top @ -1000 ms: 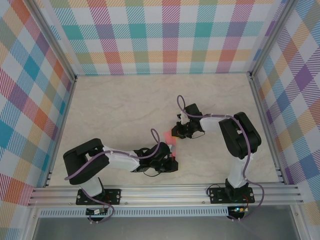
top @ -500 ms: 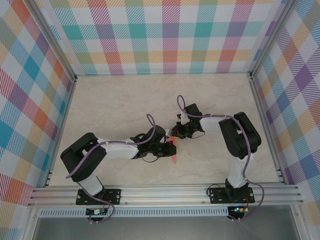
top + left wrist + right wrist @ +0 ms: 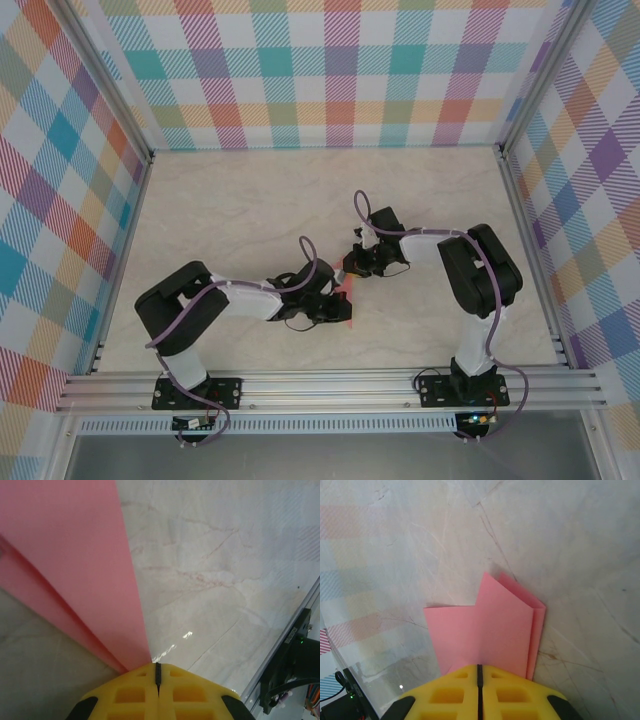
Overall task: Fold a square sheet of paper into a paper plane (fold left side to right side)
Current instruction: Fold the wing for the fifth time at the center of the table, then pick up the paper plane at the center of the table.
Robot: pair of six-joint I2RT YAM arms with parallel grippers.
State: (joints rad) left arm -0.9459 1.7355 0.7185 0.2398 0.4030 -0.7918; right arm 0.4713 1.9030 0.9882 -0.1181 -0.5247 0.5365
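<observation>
- An aluminium rail (image 3: 330, 385) along the bottom of the top view carries both arm bases.
- Just above it, the left gripper (image 3: 343, 310) sits a little left of centre. In its wrist view the yellow fingers (image 3: 135, 695) are pressed together at the bottom edge, pressing along the fold of the pink paper (image 3: 75, 555). The paper fans out from there to the upper left in several layers.
- In the top view the pink paper (image 3: 348, 296) is a narrow strip at mid-frame, between the two grippers, over the marbled table (image 3: 250, 210).
- The right gripper (image 3: 352, 268) is just above the paper. In its wrist view the fingers (image 3: 510, 695) are closed on the folded paper (image 3: 490, 630), which spreads up to mid-frame with a notched top edge.
- Plaid walls (image 3: 330, 70) close off the top and sides of the frame.
</observation>
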